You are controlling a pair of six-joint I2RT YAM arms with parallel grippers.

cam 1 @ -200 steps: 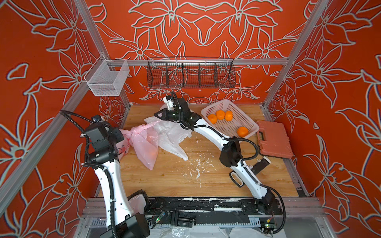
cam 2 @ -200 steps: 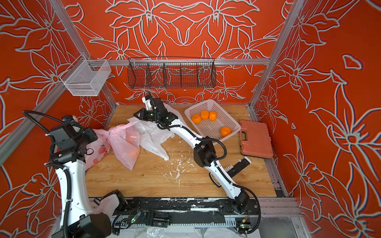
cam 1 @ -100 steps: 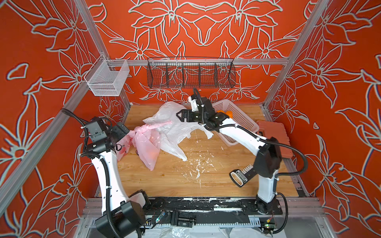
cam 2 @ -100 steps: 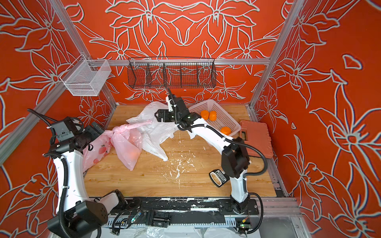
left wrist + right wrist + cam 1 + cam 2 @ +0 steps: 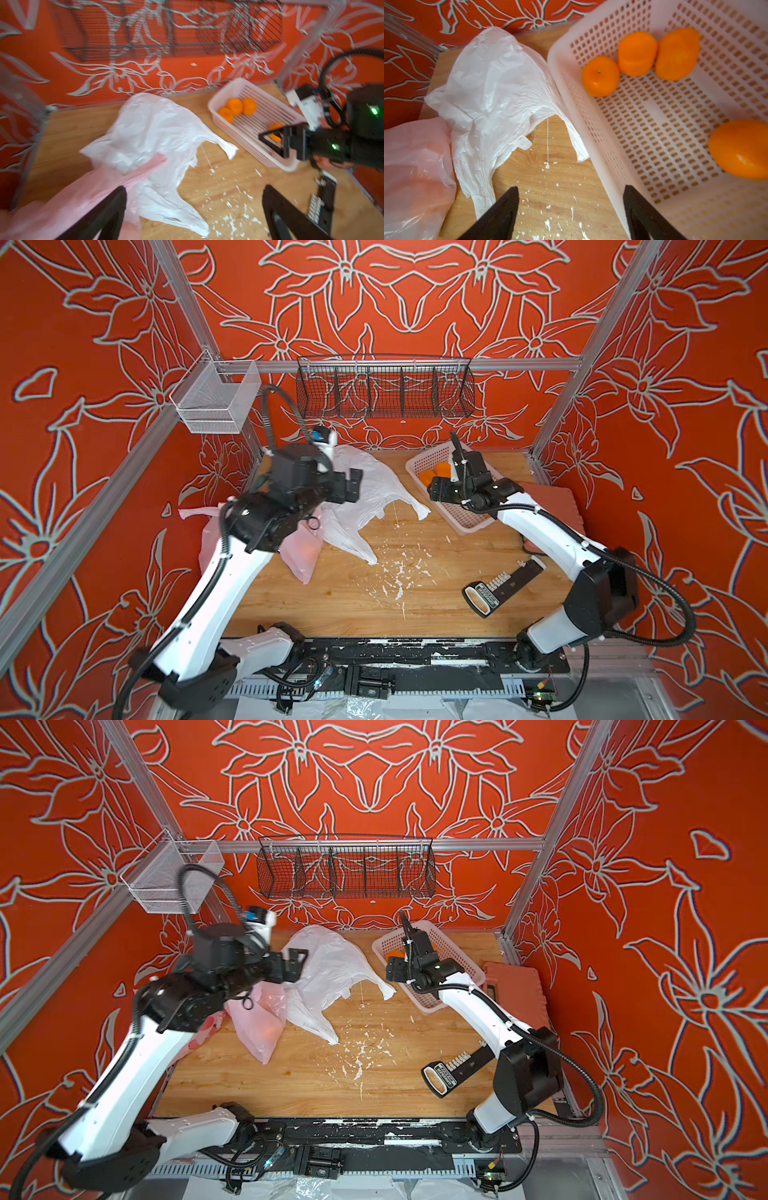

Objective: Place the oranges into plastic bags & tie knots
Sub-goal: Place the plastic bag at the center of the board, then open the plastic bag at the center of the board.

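Well, my left gripper (image 5: 195, 191) and right gripper (image 5: 571, 188) both gape wide, empty. Nearest, the pink bag (image 5: 301, 551) seems loaded; whether it is tied I cannot tell. Farther, the white bag (image 5: 365, 489) lies flat, unfilled. Beyond, four oranges (image 5: 636, 54) sit in the basket (image 5: 591, 145).

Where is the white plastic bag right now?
In both top views the white plastic bag lies crumpled toward the back of the wooden table, between the pink bag on the robot's left and the perforated basket holding oranges.
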